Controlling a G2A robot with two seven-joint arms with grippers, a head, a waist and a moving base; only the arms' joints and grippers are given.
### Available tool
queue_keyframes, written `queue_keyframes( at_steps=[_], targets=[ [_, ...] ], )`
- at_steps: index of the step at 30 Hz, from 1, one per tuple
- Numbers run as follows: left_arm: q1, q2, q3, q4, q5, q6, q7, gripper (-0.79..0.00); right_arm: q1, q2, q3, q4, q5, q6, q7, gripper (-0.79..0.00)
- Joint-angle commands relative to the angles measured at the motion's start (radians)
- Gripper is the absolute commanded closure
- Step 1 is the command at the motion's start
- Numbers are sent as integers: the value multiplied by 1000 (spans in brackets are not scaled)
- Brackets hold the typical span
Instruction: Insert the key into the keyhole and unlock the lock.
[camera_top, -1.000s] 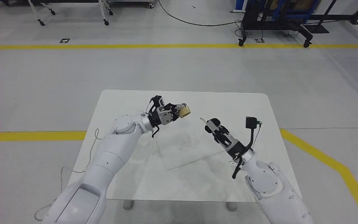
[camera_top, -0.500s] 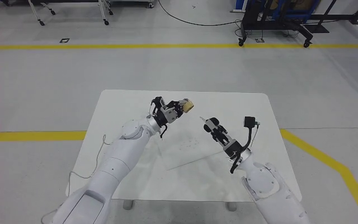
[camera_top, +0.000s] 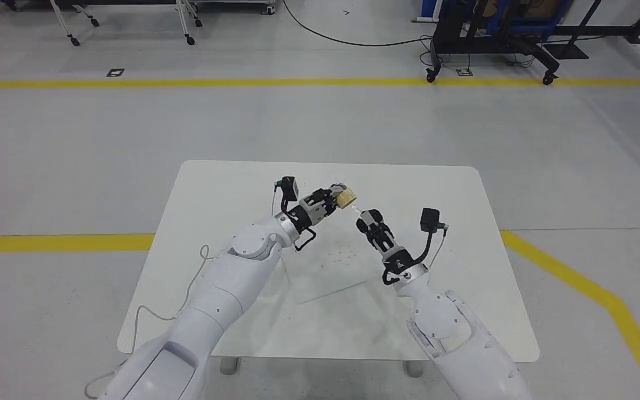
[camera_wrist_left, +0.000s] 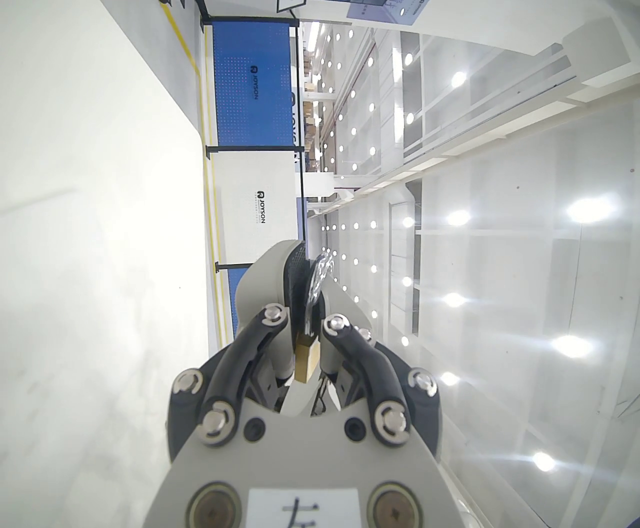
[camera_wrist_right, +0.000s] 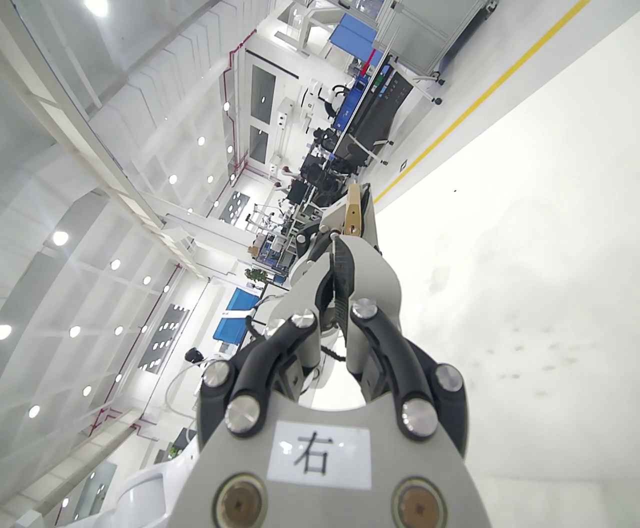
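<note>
Desk: white desk (camera_top: 440, 190), with a pale rectangular sheet (camera_top: 325, 278) lying flat near its middle.
Left end effector: the left end effector (camera_top: 328, 200) is held up over the middle of the desk, above the far edge of the sheet. In the left wrist view its fingers (camera_wrist_left: 270, 280) are drawn together, clamped on the lock.
Lock: small brass lock (camera_top: 344, 195), off the desk in the left end effector's grip. In the top view its brass body sticks out past the fingertips toward the right arm. In the left wrist view the brass body (camera_wrist_left: 306, 361) sits deep between the two fingers, with a shiny metal part nearer the fingertips. Cannot tell what that part is.
Right end effector: the right end effector (camera_top: 364, 217) is raised over the desk just beside the lock and points at it. Its fingers (camera_wrist_right: 370, 265) are pressed together on the key.
Key: thin metal key (camera_wrist_right: 332, 244), seen edge-on between the right fingers, its tip aimed at the lock.
Key to lock: in the right wrist view the lock (camera_wrist_right: 353, 214) stands directly past the key tip, end face toward it. The tip is still just short of that face. It has not entered the keyhole.
Spacing: from the top view the two end effectors are nearly tip to tip, both clear of the desk.
</note>
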Motion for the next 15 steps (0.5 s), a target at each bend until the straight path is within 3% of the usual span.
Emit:
queue_keyframes(
  at_steps=[1, 15],
  targets=[
    [0, -2, -3, 4, 0, -1, -5, 0, 7, -4, -7, 8, 9, 9, -8, 0],
    [-4, -12, -18, 28, 32, 1, -30, 0, 29, -21, -9, 53, 43, 21, 5, 0]
  ],
)
